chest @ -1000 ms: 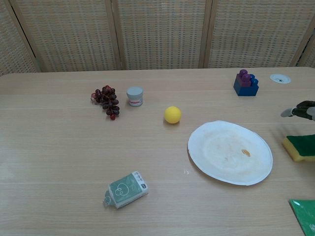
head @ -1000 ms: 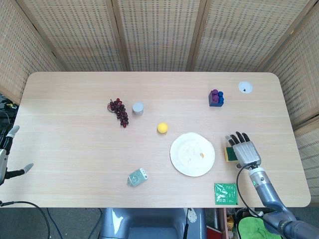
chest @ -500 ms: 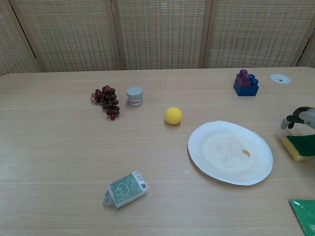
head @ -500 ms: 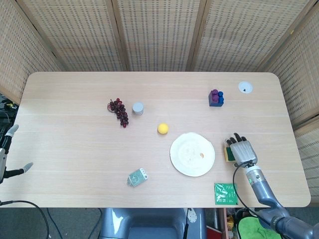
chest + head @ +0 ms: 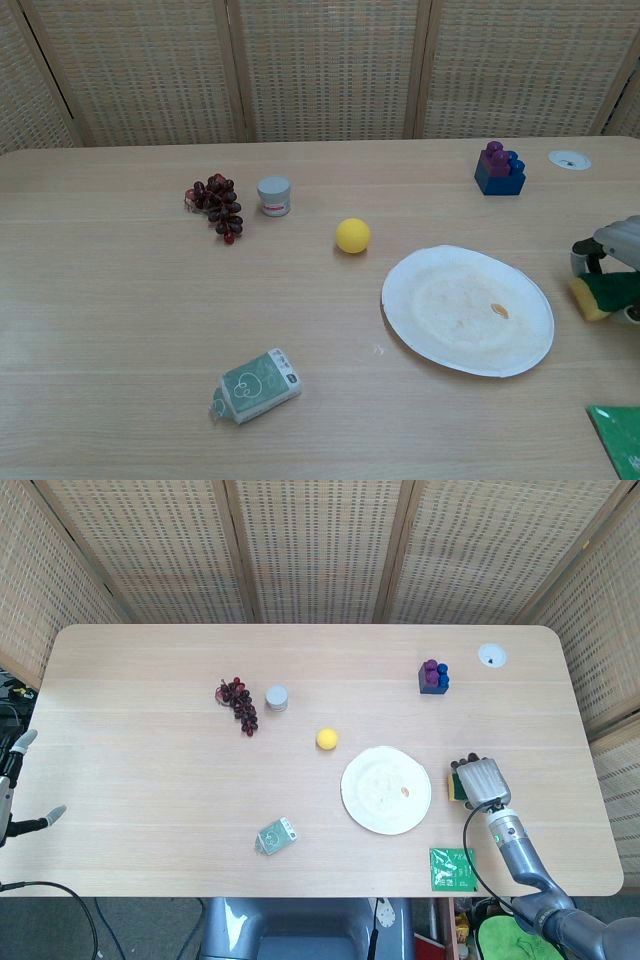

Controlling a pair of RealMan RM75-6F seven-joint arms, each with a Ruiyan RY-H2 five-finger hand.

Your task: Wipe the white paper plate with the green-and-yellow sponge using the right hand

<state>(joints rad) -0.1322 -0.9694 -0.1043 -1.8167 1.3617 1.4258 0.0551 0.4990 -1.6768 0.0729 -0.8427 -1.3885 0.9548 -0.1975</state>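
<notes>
The white paper plate (image 5: 385,790) (image 5: 467,310) lies at the front right of the table, with a small orange speck (image 5: 499,311) on it. Just right of it is the green-and-yellow sponge (image 5: 456,785) (image 5: 603,293). My right hand (image 5: 481,779) (image 5: 612,246) is down on the sponge, its fingers curled over the far side and closed around it. Most of the sponge is hidden under the hand in the head view. My left hand (image 5: 14,785) hangs off the table's left edge with its fingers apart, holding nothing.
A yellow ball (image 5: 327,739) sits just beyond the plate. Grapes (image 5: 239,702) and a grey can (image 5: 277,698) are further left. Blue-and-purple blocks (image 5: 433,676) and a white disc (image 5: 492,656) stand at the back right. A green packet (image 5: 455,868) and a small pouch (image 5: 276,835) lie near the front edge.
My right hand has come down onto the sponge and its fingers have curled from spread to closed around it. The sponge shifted slightly toward the plate. The left hand has not moved.
</notes>
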